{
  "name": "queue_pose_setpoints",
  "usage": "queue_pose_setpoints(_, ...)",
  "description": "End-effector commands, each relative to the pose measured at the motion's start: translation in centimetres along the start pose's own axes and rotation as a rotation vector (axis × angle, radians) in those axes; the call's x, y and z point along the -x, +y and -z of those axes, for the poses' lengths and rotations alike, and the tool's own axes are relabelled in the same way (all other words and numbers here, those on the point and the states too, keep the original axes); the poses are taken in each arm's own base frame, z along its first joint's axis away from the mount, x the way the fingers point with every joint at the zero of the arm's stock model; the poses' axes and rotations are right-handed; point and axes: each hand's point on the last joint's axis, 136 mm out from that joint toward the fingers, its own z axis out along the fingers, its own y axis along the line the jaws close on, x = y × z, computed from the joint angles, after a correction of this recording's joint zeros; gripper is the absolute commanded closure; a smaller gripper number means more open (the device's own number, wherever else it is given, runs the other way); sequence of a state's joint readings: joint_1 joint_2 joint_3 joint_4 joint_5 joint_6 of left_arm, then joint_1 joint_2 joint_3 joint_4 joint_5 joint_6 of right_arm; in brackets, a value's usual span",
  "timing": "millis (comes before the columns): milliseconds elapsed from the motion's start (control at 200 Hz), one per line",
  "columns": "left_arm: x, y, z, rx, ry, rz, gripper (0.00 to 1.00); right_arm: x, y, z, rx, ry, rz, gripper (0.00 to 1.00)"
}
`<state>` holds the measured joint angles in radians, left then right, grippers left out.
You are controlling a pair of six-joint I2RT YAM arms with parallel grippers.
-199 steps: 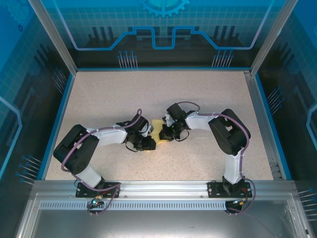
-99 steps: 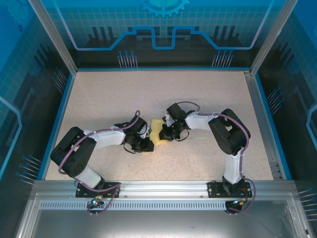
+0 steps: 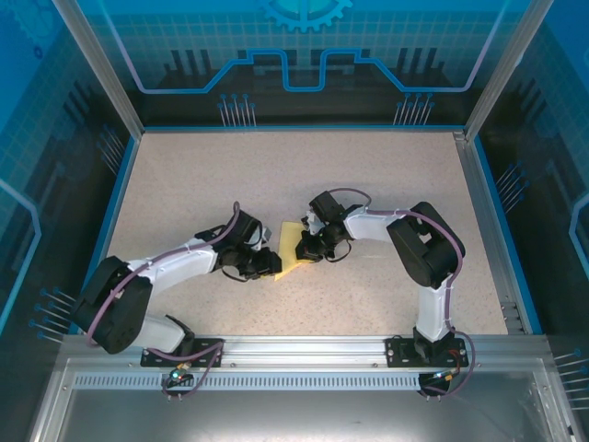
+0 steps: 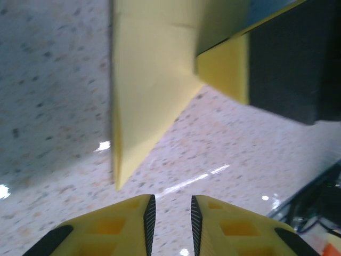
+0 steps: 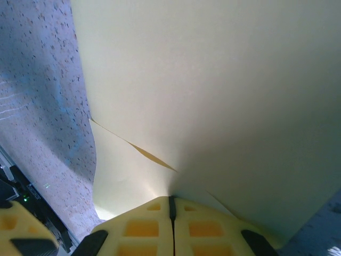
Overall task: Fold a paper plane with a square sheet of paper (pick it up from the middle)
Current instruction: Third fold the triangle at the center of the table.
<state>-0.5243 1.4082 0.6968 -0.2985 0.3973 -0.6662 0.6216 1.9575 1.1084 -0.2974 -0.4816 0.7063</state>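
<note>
Paper plane (image 3: 291, 247), half-made, is lying near the middle of the table (image 3: 386, 184), between the two arms; whether its point is touching down is unclear. Right gripper (image 5: 171, 207) is clamping its jaws tight on one edge of it. Left gripper (image 4: 170, 208) is hovering just short of the pointed end, jaws standing narrowly apart and gripping nothing. Risks, as judged: the left gripper is liable to be nudging the point aside rather than closing over it, since so light a thing is bending at a touch; any pull against the single clamp is risking a tear or a skewed crease; the slick table is giving little hold for pressing a fold flat. Materials: thin matt yellow paper, layered, tapering to a sharp triangle, one shallow slanting crease showing; table hard, speckled beige, faintly glossy; fingers (image 4: 106, 229) of yellow moulded plastic with dark ribbed pads.
</note>
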Motion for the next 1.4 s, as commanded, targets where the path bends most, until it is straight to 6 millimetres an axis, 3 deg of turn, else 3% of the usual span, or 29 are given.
queue_pose_setpoints(0, 1.8, -2.9, 0.1, -0.106, -0.014, 0.042, 0.73, -2.2, -6.3, -1.6, -0.233, 0.056, -0.088, 0.94)
queue_pose_setpoints(270, 2.2, 0.1, -3.5, -0.017, 0.026, 0.117, 0.76, -2.1, -6.1, -1.7, -0.227, 0.053, -0.089, 0.94)
queue_pose_setpoints(470, 0.9, 3.7, -4.3, 0.117, 0.048, 0.136, 0.78, -1.5, -4.9, -1.2, -0.192, 0.026, -0.068, 0.93)
queue_pose_setpoints(620, -0.6, 6.7, -4.7, 0.217, 0.074, 0.159, 0.79, 0.0, -1.7, 0.3, -0.096, -0.046, -0.015, 0.91)
queue_pose_setpoints(770, -1.3, 8.0, -5.1, 0.245, 0.086, 0.178, 0.81, 0.7, 1.4, 2.0, 0.009, -0.101, 0.039, 0.90)
queue_pose_setpoints(980, -1.2, 7.9, -5.2, 0.246, 0.086, 0.173, 0.82, -0.4, 4.2, 1.0, 0.096, -0.069, 0.100, 0.92)
queue_pose_setpoints(1090, -1.0, 7.8, -5.2, 0.246, 0.085, 0.168, 0.83, -0.7, 3.5, -0.6, 0.056, -0.044, 0.073, 0.93)
queue_pose_setpoints(1251, -1.0, 7.8, -5.1, 0.249, 0.081, 0.164, 0.83, -1.2, 0.8, -2.6, 0.007, -0.030, 0.012, 0.94)
queue_pose_setpoints(1396, -1.3, 8.3, -5.0, 0.271, 0.086, 0.162, 0.84, -0.8, -0.9, -2.6, -0.005, -0.046, -0.018, 0.95)
